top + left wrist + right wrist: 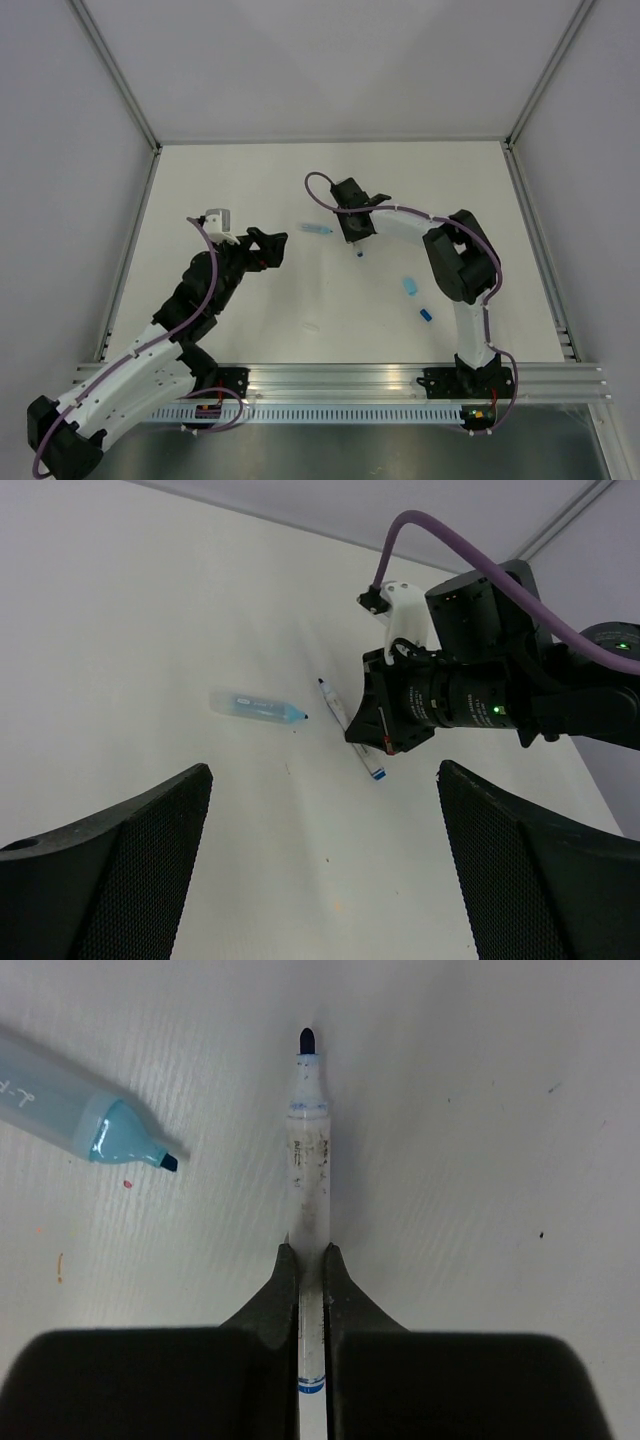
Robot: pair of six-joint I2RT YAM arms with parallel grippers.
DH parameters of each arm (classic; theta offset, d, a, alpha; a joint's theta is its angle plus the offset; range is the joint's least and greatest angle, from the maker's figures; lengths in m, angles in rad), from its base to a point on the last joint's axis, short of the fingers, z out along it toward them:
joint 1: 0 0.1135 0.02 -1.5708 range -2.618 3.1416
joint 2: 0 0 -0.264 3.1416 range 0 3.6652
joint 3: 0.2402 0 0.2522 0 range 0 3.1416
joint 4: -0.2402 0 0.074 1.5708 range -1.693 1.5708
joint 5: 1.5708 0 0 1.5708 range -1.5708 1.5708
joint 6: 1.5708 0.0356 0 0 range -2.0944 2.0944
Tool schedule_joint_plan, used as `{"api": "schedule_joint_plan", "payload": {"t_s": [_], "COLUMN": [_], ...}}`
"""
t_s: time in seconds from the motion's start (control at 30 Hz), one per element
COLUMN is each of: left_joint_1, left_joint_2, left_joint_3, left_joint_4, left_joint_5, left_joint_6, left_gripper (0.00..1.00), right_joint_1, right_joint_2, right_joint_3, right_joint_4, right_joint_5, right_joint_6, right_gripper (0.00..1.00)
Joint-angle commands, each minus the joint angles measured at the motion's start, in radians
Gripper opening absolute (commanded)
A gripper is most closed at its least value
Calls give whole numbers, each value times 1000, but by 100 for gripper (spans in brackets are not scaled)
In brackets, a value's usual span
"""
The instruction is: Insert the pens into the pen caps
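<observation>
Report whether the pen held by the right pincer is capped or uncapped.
Uncapped. The pen ends in a bare dark tip with nothing over it, while the right pincer grips it lower down.

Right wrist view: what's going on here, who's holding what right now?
The right gripper is shut on the white pen, its bare tip pointing away. A pale blue marker lies beside it, also uncapped. The left gripper is open and empty. The pale blue cap and the dark blue cap lie loose, not yet on any pen.

Right gripper [308, 1254] clamps the pen [308, 1155]; left gripper [322, 770] gapes
</observation>
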Motion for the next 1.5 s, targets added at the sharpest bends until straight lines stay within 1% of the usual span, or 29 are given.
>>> {"api": "schedule_joint_plan", "payload": {"t_s": [0.0, 0.13, 0.2, 0.23, 0.27, 0.33, 0.37, 0.5, 0.63, 0.67, 0.8, 0.97, 1.03, 1.17, 1.3, 1.47], "left_joint_1": [-2, 4, 13, 22, 30, 41, 44, 47, 50, 50, 51, 50, 50, 50, 50, 50], "left_joint_2": [43, 104, 124, 130, 135, 159, 170, 237, 282, 288, 302, 302, 302, 308, 323, 371], "left_joint_3": [-4, 24, 26, 22, 21, 22, 22, 36, 42, 41, 21, -16, -14, -11, -28, -2], "left_joint_4": [31, 25, 23, 28, 46, 66, 77, 118, 158, 169, 255, 448, 473, 505, 600, 602], "left_joint_5": [-9, 72, 103, 143, 166, 242, 269, 356, 427, 442, 520, 726, 787, 838, 919, 971], "left_joint_6": [-69, -118, -157, -167, -183, -197, -201, -218, -226, -226, -220, -189, -175, -161, -172, -172], "left_gripper": [98, 95, 93, 93, 93, 92, 90, 86, 80, 78, 75, 75, 75, 76, 76, 79], "right_joint_1": [5, 2, 3, 3, 3, 8, 14, 68, 132, 149, 232, 250, 250, 253, 257, 258], "right_joint_2": [-39, -160, -258, -295, -368, -439, -511, -665, -821, -840, -915, -1001, -1025, -1061, -1082, -1084], "right_joint_3": [-91, -177, -215, -264, -290, -365, -393, -516, -648, -663, -729, -756, -756, -759, -756, -746], "right_joint_4": [-31, 28, 77, 98, 142, 182, 225, 319, 434, 475, 560, 634, 649, 681, 689, 698], "right_joint_5": [5, -4, -17, -27, -49, -79, -96, -149, -192, -192, -194, -119, -108, -110, -77, -80], "right_joint_6": [45, 79, 94, 100, 117, 132, 146, 189, 246, 258, 325, 378, 393, 424, 435, 444], "right_gripper": [0, 0, 0, 0, 0, 0, 0, 0, 0, 0, 0, 0, 0, 0, 0, 0]}}
